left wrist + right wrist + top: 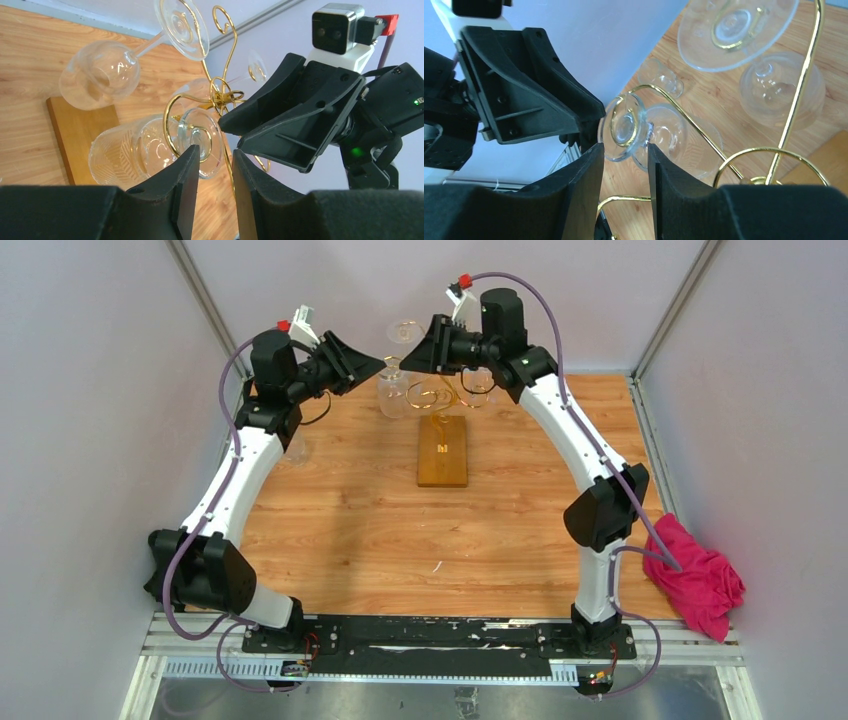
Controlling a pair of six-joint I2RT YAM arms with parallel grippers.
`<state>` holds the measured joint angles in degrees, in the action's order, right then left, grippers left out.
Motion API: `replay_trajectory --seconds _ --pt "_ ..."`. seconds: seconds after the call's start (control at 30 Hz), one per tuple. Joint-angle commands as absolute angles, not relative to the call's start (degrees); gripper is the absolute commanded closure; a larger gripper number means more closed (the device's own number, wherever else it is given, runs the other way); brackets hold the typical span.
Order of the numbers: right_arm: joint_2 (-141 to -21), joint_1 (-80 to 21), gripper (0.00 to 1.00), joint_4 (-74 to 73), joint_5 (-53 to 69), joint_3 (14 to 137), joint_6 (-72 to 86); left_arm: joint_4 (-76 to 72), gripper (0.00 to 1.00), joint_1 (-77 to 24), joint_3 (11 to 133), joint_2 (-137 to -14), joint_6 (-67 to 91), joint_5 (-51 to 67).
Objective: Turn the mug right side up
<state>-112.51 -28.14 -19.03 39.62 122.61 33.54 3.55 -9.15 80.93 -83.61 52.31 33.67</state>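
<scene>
Barely legible from above, lost among clear glassware. Hung by its foot on the gold rack [226,95]: etched glass goblet [131,150], just beyond the tips of left end effector [215,152] and right end effector [624,147], both parted, gripping nothing.

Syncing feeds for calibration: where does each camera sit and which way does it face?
Top external: above and behind the robot, looking down on the table; left arm and right arm show whole, reaching to the gold rack.
Left wrist: on the left arm, looking past the left gripper at hanging glasses and the right gripper.
Right wrist: on the right arm, facing back past its own fingers at the same glasses and the left gripper.
Shared: the gold rack, in all three.
</scene>
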Motion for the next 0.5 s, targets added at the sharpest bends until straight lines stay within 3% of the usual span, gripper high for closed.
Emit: replay_trajectory --seconds 0.0,0.3,0.47 --pt "-114.7 -29.1 0.58 -18.3 42.1 126.2 35.6 2.7 0.65 -9.5 80.1 -83.5 52.3 35.6" --pt "-116.8 -29.1 0.6 -17.3 43.1 127.0 37.7 1.9 0.66 -9.5 79.5 -83.8 52.4 35.9" --pt "-117.1 -29.2 0.7 -16.1 43.6 126.8 39.2 1.5 0.66 -9.5 79.3 -83.6 52.4 36.2"
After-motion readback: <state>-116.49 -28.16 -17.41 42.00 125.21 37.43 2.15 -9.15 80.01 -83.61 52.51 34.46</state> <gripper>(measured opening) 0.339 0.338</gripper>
